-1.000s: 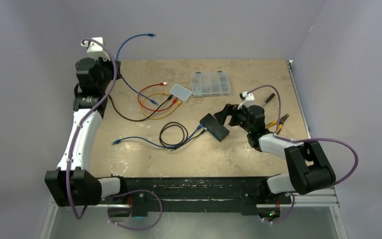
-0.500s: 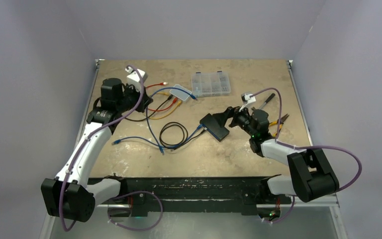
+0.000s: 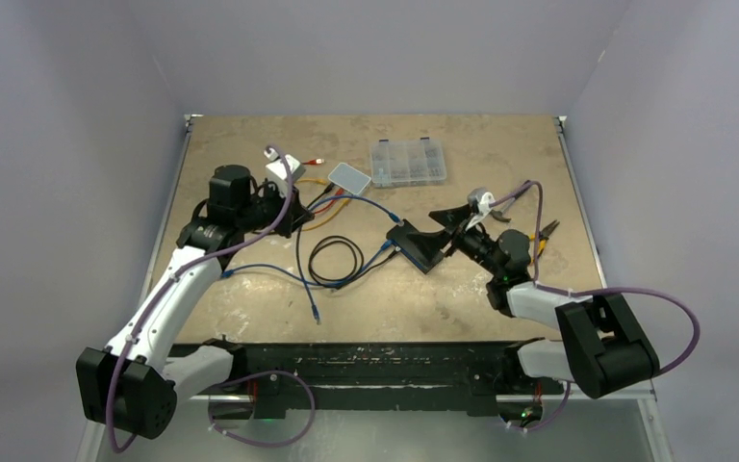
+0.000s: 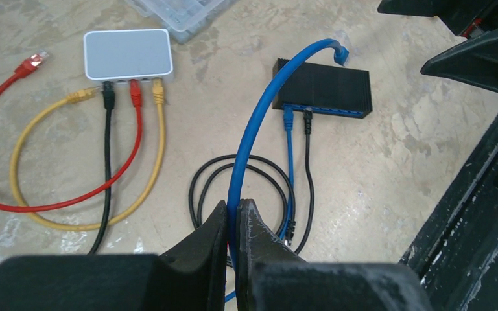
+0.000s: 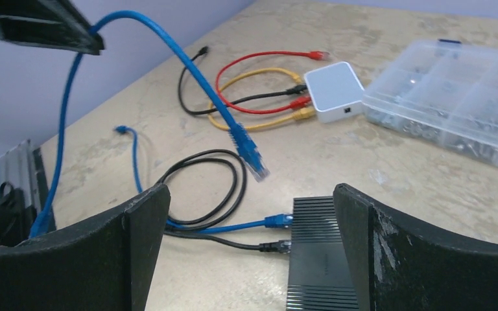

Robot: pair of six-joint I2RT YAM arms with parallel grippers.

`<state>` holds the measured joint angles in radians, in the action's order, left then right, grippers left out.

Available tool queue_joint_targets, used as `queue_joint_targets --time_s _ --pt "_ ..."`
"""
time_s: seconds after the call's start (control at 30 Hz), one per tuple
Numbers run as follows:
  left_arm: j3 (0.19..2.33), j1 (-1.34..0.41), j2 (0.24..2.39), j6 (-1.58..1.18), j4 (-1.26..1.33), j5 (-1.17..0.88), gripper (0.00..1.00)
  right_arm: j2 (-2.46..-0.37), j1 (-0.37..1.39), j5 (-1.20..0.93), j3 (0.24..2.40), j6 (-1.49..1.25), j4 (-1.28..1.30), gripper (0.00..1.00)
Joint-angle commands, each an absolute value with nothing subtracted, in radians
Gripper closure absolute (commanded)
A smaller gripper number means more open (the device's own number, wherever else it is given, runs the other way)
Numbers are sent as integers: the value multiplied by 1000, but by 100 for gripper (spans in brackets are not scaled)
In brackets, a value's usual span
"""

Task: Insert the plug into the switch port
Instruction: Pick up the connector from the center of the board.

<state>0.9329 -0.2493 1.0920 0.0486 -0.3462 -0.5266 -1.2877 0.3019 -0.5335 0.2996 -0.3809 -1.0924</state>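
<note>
A second before, the left arm had stood tall at the table's far left corner, with the blue cable flung up against the back wall. Now it had swung in and down. The left tool (image 4: 233, 208) sat left of the table's middle, pinched tight on the blue cable (image 4: 249, 136). From that grip the cable arched toward the switch (image 4: 327, 87). Its plug (image 5: 254, 162) hung in the air just off the switch's port side, not in any port. The cable's other end trailed across the table (image 3: 250, 308) toward the near edge.

The right arm had risen higher and leaned in too. The right tool (image 5: 248, 191) hovered at the switch with its fingers spread wide, holding nothing; whether they touched the switch I couldn't tell. The switch had kept its place, right of the table's middle, with a second blue lead (image 4: 290, 168) and a black lead (image 4: 310, 168) already plugged in.

Near the far edge lay a clear case (image 3: 406, 162), its compartments holding small parts too tiny to make out. Just to its left sat a white box (image 4: 128, 53) with black, red and yellow leads plugged in. Pliers (image 3: 542, 234) lay near the right edge.
</note>
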Motion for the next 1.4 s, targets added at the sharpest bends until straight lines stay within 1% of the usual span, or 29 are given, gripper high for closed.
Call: queue_joint_targets --time_s 0.0,0.13,0.43,0.6,0.8,1.2,1.37 --pt "905 -272 1062 72 -319 -592 100 -1273 305 -642 253 -361 -1331 1" --pt "899 -282 1068 73 -319 -626 100 -1283 315 -679 238 -349 -1404 1" --pt "889 -296 1050 83 -316 -674 100 -1379 333 -788 240 -381 -1560 3" --pt "889 -296 1044 75 -316 -662 100 -1363 333 -772 249 -344 -1499 8" --pt "880 -296 1014 74 -310 -663 100 -1311 333 -684 262 -262 -1328 13" --pt "860 -296 963 71 -280 -699 100 -1351 333 -705 281 -250 -1318 22" --pt "859 -296 960 68 -275 -709 100 -1350 334 -717 282 -247 -1318 28"
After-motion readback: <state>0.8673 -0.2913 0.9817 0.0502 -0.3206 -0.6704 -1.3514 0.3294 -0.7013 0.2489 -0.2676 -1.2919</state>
